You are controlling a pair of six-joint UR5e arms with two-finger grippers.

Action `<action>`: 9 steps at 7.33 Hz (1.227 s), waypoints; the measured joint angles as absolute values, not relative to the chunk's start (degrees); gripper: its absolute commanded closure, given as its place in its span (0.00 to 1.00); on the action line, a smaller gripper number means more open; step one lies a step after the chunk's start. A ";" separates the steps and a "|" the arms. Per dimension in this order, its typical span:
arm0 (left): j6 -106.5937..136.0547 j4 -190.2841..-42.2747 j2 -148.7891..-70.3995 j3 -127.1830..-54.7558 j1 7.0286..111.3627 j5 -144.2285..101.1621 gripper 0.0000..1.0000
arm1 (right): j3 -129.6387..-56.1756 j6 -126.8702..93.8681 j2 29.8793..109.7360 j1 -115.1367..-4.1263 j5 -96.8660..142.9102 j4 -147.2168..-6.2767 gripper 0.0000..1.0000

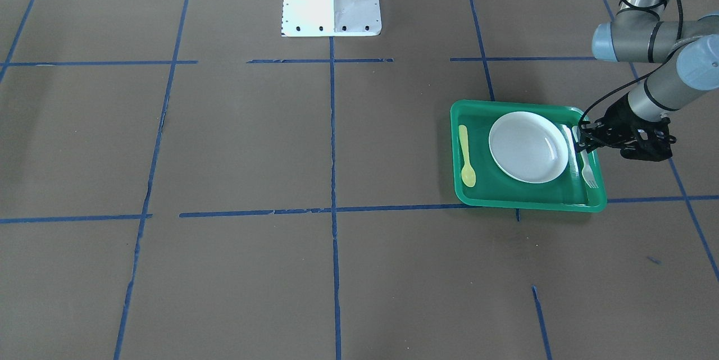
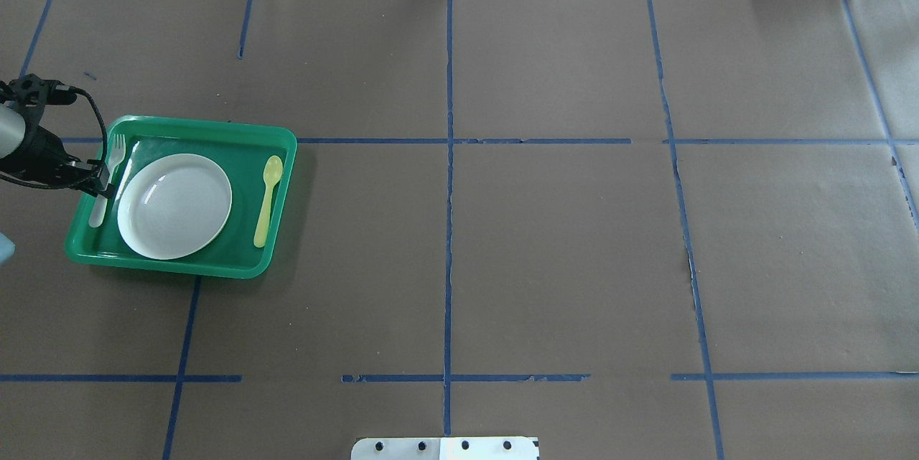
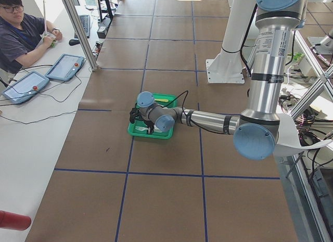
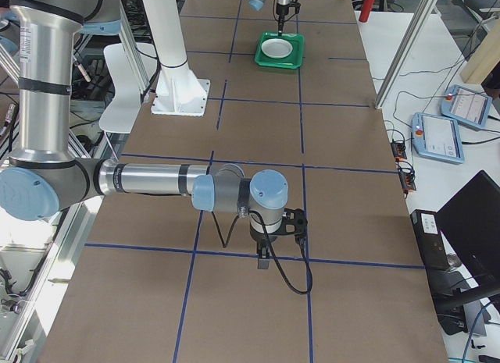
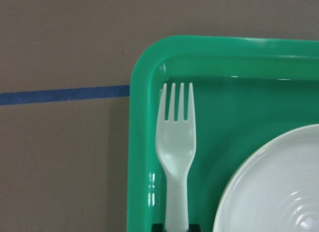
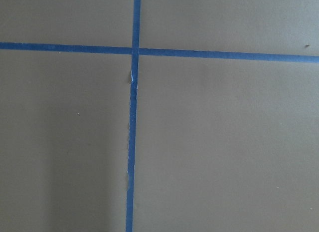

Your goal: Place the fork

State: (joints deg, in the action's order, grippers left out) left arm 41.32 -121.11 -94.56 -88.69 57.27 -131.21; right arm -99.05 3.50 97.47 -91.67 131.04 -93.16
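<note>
Grey left arm (image 1: 657,90) stretches low, pincer (image 1: 583,141) clasping fork (image 5: 175,142).

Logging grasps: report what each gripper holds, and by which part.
The pale whitish plastic fork, pinched mid-handle by the left gripper; right gripper holds nothing.

A pale whitish-green fork (image 5: 175,142), white plate (image 2: 174,196), yellow spoon (image 2: 267,191), green tray (image 2: 215,131), and brown tabletop (image 2: 538,252) crossed by blue tape lines (image 2: 448,230).

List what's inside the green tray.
Plate in the middle, spoon on one side, fork on the other. The left hand grips the fork's handle and covers part of it. Whatever is under the plate is hidden.
</note>
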 measured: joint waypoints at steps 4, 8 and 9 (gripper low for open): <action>41.34 -120.60 -93.65 -90.29 57.40 -130.99 0.00 | -99.07 3.51 97.47 -91.67 131.04 -93.17 0.00; 23.63 -102.61 -90.95 -98.06 70.63 -131.02 0.00 | -99.05 3.48 97.47 -91.67 131.04 -93.17 0.00; 13.19 -92.14 -90.84 -101.13 75.77 -130.82 0.00 | -99.05 3.49 97.47 -91.67 131.04 -93.16 0.00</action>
